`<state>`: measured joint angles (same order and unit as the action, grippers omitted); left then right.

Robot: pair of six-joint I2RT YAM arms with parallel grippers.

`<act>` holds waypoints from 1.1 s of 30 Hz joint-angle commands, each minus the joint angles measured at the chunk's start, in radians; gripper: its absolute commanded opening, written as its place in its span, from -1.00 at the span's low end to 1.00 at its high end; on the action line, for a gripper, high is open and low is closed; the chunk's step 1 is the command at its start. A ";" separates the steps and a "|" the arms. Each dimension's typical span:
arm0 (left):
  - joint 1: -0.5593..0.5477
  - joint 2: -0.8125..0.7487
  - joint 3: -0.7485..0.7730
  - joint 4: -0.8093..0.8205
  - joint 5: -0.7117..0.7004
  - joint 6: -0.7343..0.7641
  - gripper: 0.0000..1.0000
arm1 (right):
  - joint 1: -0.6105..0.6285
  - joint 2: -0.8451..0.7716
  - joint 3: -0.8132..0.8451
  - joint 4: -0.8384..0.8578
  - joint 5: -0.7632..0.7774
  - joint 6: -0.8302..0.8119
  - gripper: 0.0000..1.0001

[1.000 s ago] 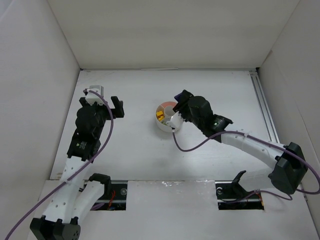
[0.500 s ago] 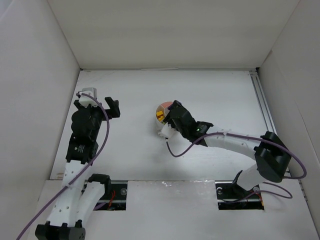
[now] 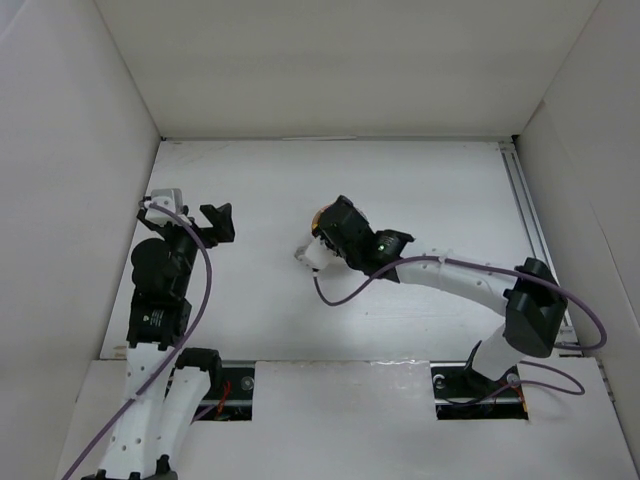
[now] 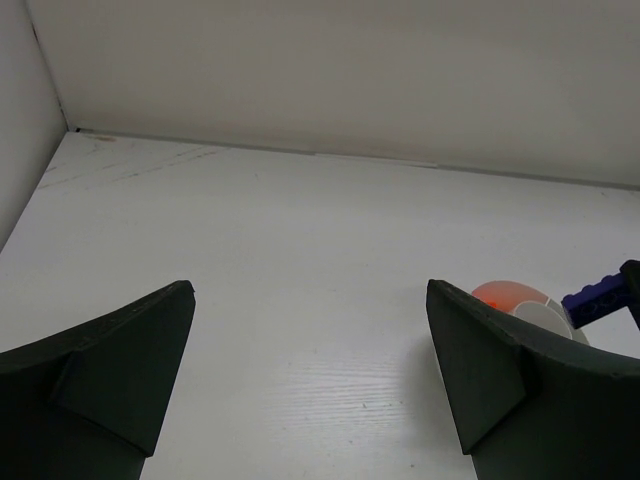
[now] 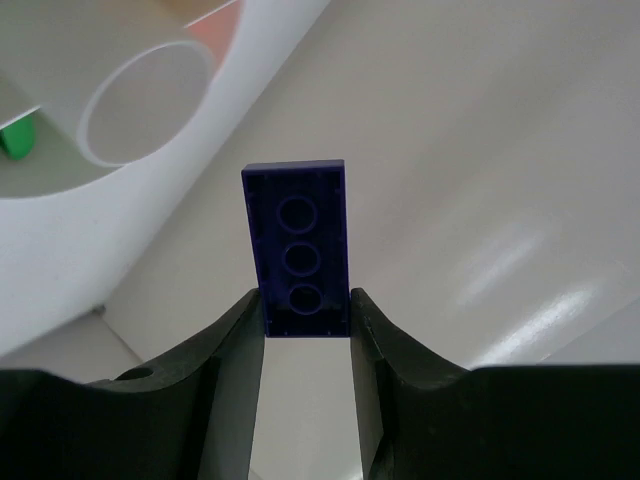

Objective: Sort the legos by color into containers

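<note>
Status: my right jaws are narrow and clamped on one dark purple flat plastic lego plate. They grip it by its long edges near one end, and the rest sticks out past the jaws. Its underside faces the wrist camera, with three round sockets in a row. It is held clear above the white tabletop.

In the right wrist view, the small round white plastic dish with wedge compartments sits at 10 o'clock from the plate, just beside it. The plate is outside the rim there, not over any compartment. The round centre cup is in view. One small green lego lies in the wedge at 9 o'clock of the cup. There is an orange wedge at 1 o'clock of the cup, but I can't tell single bricks in it.

In the top view, my right wrist covers most of the dish. Only a pale bit of rim at 1 o'clock and an orange sliver at 11 o'clock show.

My left jaws are wide apart with bare tabletop between them. They are on the tabletop's 9 o'clock side, well apart from the dish. In the left wrist view the dish is at 4 o'clock, partly behind the jaw on that side. The purple plate is tilted just above its rim at 3 o'clock.
</note>
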<state>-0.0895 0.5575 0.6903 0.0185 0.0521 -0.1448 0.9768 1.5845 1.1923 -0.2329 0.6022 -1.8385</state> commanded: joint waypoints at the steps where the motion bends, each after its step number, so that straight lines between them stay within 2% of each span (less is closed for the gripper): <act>1: 0.007 -0.018 -0.005 0.037 0.029 -0.012 1.00 | 0.052 0.002 0.223 -0.233 -0.031 0.383 -1.00; 2: 0.007 -0.018 -0.005 0.037 0.029 -0.012 1.00 | 0.053 0.014 0.277 -0.382 -0.065 0.471 -1.00; 5: 0.007 -0.018 -0.005 0.037 0.038 -0.012 1.00 | 0.053 0.041 0.433 -0.595 -0.192 0.769 -1.00; 7: 0.007 0.004 0.009 0.037 0.069 -0.021 1.00 | 0.053 0.042 0.493 -0.687 -0.306 0.917 -1.00; 12: 0.007 0.059 0.051 -0.006 0.156 -0.012 1.00 | -0.007 0.022 0.494 -0.769 -0.501 1.100 -1.00; 15: 0.007 0.090 0.061 -0.017 0.306 -0.012 1.00 | -0.088 0.012 0.523 -0.769 -0.657 1.204 -1.00; 16: 0.007 0.090 0.061 -0.017 0.485 0.017 1.00 | -0.114 0.003 0.532 -0.760 -0.707 1.228 -1.00; 18: 0.007 0.099 0.035 0.023 0.660 -0.005 1.00 | -0.185 -0.018 0.543 -0.750 -0.865 1.286 -1.00; 19: 0.007 0.120 0.025 0.087 0.734 -0.040 1.00 | -0.202 -0.029 0.543 -0.705 -0.901 1.308 -1.00; 20: 0.007 0.140 0.015 0.124 0.868 -0.137 1.00 | -0.213 -0.043 0.526 -0.688 -0.944 1.321 -1.00; 22: 0.016 0.215 -0.017 0.219 0.968 -0.260 0.90 | -0.224 -0.095 0.469 -0.643 -0.973 1.352 -1.00; 23: 0.016 0.237 -0.029 0.321 1.011 -0.324 0.86 | -0.224 -0.112 0.442 -0.582 -0.973 1.366 -1.00; 24: 0.016 0.257 -0.029 0.352 1.011 -0.405 0.82 | -0.214 -0.124 0.422 -0.570 -0.964 1.366 -1.00; 30: -0.042 0.427 0.058 0.340 0.999 -0.450 0.62 | -0.191 -0.173 0.354 -0.510 -0.940 1.407 -1.00; 33: -0.067 0.469 0.081 0.408 1.008 -0.484 0.56 | -0.182 -0.153 0.378 -0.510 -0.929 1.407 -1.00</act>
<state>-0.1368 1.0130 0.6987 0.2939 0.9993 -0.5537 0.7784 1.4265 1.5547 -0.8146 -0.3115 -0.4622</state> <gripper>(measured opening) 0.786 0.415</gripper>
